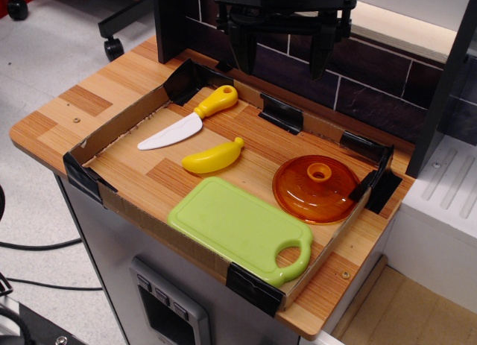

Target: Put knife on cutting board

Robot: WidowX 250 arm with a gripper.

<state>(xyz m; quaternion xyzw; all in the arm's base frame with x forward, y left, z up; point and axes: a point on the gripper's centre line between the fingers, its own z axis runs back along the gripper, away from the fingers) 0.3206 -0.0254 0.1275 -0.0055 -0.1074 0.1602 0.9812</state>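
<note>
Yellow handle first: with your jaws (282, 58) spread and empty above the desk (82, 106), bring them down to the toy knife (191, 119) lying below and left of them, pinch its handle across the width, well clear of the toy banana (213, 156), then carry it nearer to the green cutting board (238, 226).

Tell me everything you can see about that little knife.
The knife looks like a plastic toy: a white pointed blade and a rounded yellow handle with a hole near its end. It lies flat on the wooden tabletop, handle toward the back wall, tip toward the front left. Nothing touches it; the toy banana lies just in front.
</note>
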